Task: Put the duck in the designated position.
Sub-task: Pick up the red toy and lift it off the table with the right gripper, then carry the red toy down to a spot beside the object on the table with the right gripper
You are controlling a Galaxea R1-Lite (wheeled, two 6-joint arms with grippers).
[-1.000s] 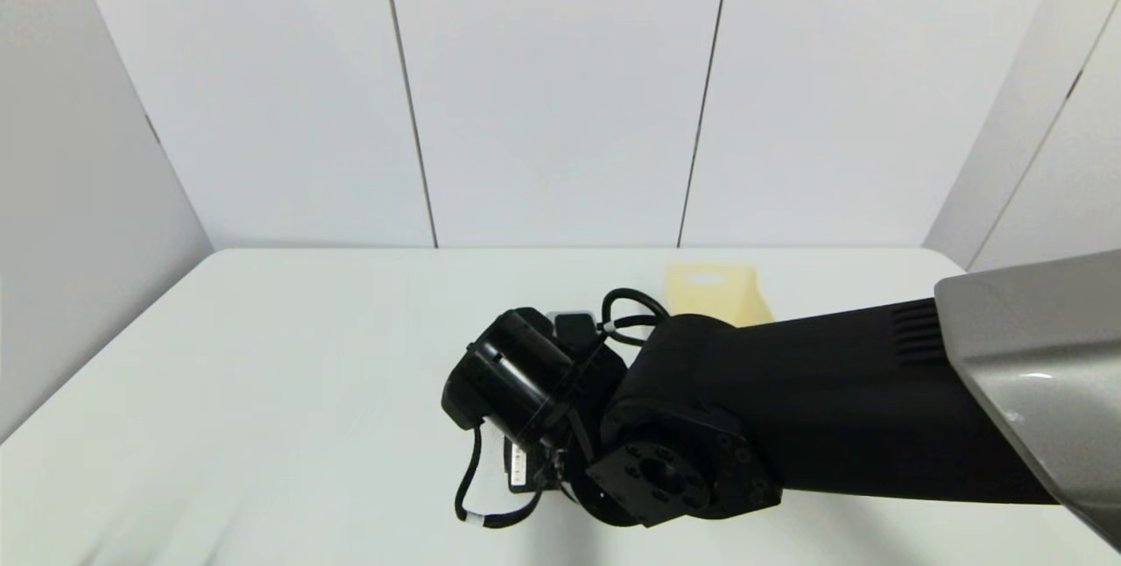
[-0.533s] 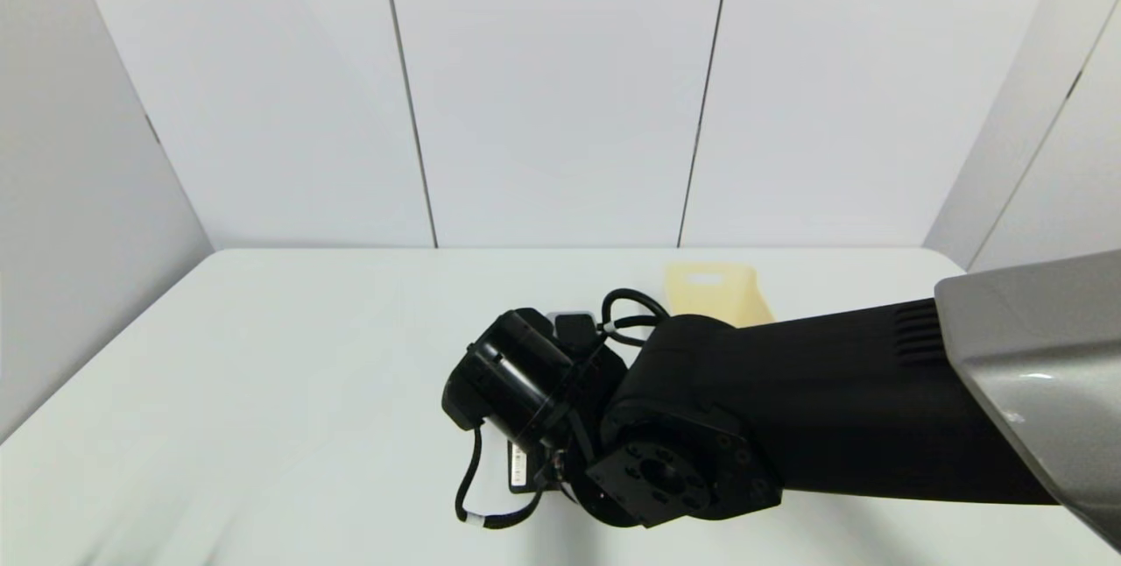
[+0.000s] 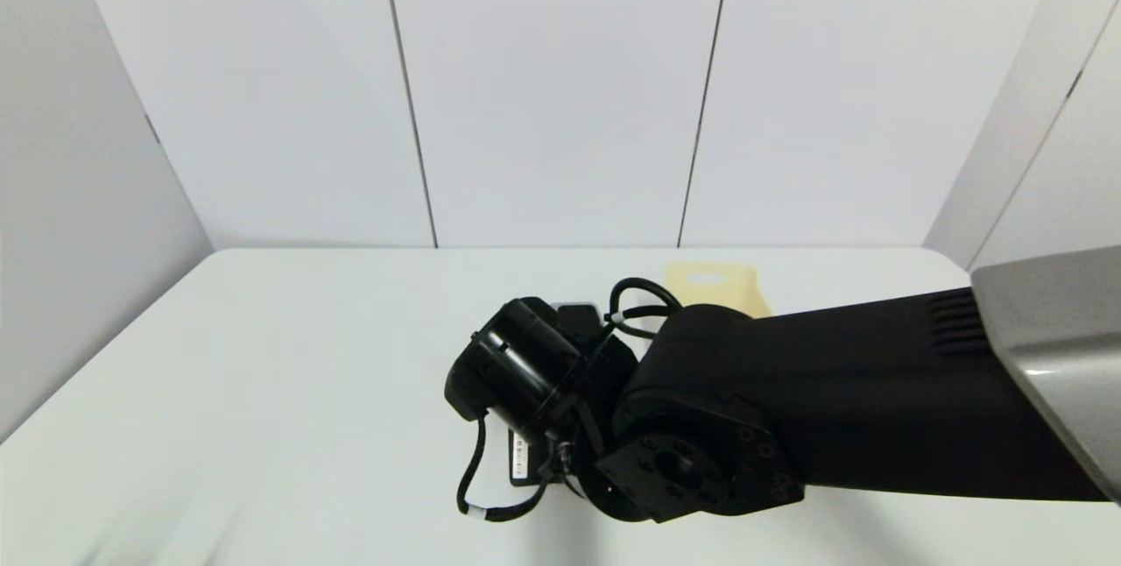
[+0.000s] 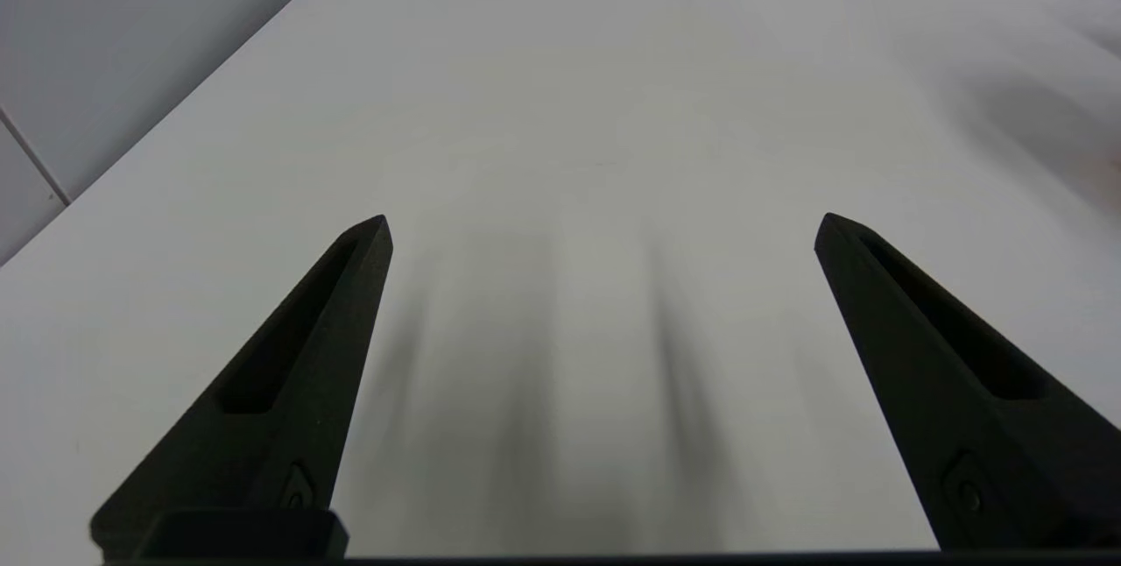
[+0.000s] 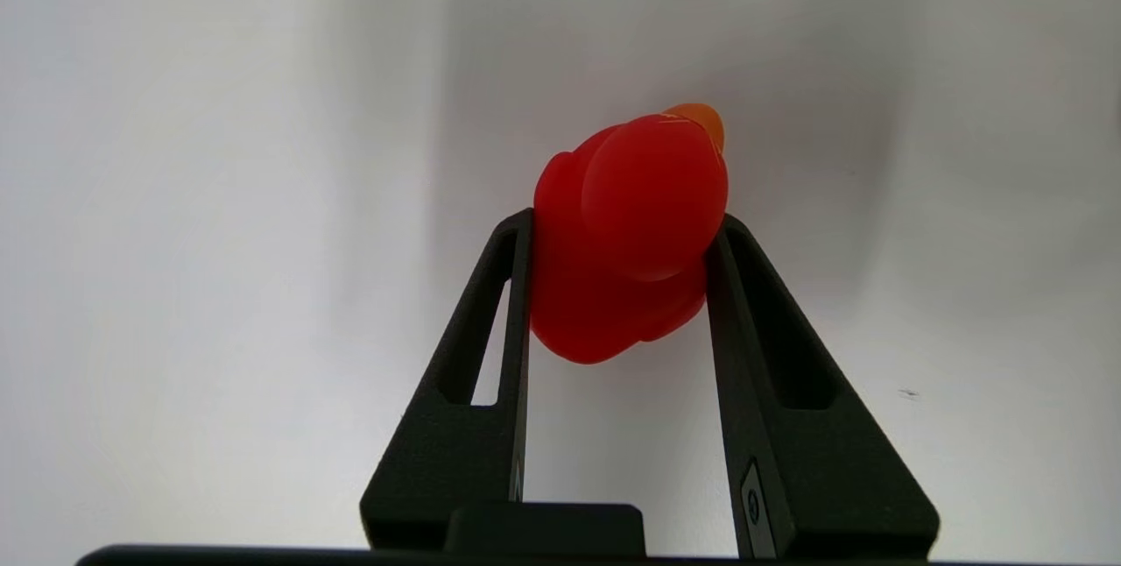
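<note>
- At the counter [image 3: 289, 356] centre, the right arm [image 3: 858, 426] is extended from the robot's right side, and its wrist is pointed downward.
- The right tool [image 5: 617, 229] is clamped on the duck [image 5: 626, 233]; one finger is pressed against each flank of the red body, and the head and an orange beak tip are seen above the finger ends.
- The duck is held over bare counter surface. Whether it is touching the counter or lifted clear cannot be told from the right wrist view.
- The left tool [image 4: 602, 229] is parked low over the counter on the robot's left, with its fingers wide apart and nothing between them.
- Step in hand, as judged: the grasp is complete and the carry to the target is due.
- A cream bin [image 3: 720, 287] is seen beyond the right arm, toward the far side of the counter. It is judged to be the likely target, though no marking confirms this.
- The next move calls for a lift clear of the counter, travel toward the bin, and release only once the duck is over the opening.
- Risk, as judged: the glossy rounded body may slip or rotate between the fingers if the grip is relaxed in transit.
- Hidden items: in the head view the duck and the right tool are fully covered by the wrist, and most of the bin is cut off by the arm, so its contents cannot be made out.
</note>
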